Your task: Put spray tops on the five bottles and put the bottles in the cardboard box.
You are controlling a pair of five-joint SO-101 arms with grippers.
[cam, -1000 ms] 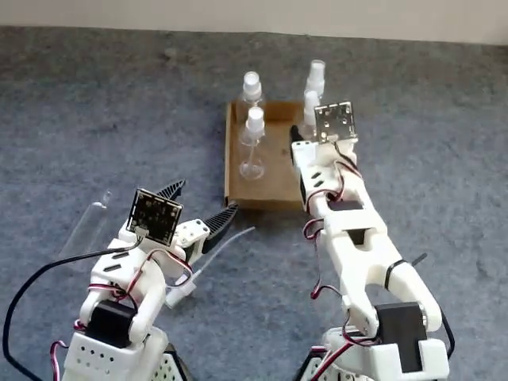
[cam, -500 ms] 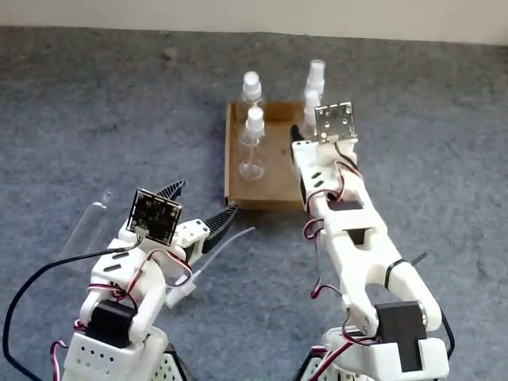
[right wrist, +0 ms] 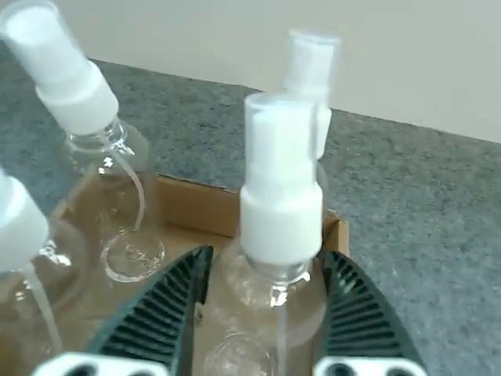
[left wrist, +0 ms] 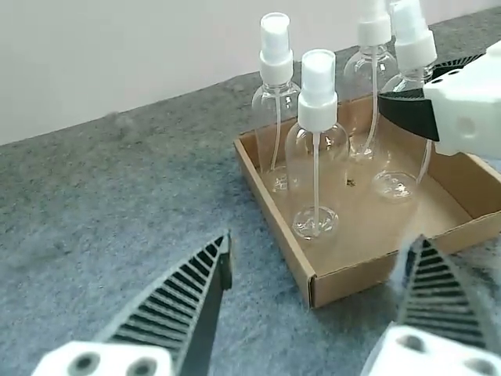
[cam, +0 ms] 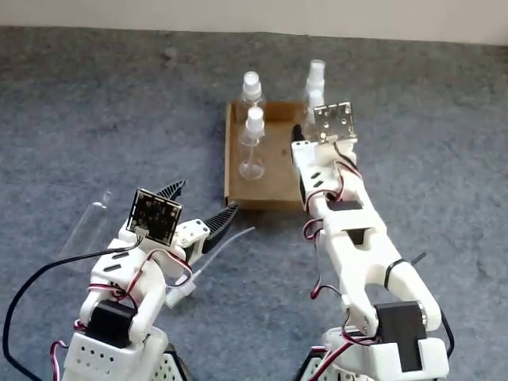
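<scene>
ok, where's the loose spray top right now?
High view, left of centre: the spray top lies on the carpet close beside the left gripper, its tube pointing toward the cardboard box.

All three cameras share the cardboard box (cam: 228, 155).

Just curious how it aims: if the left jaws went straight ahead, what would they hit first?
Probably the box, at its near corner. Only carpet lies between it and the left gripper. Height is hard to judge; higher up, a bottle might come first.
</scene>
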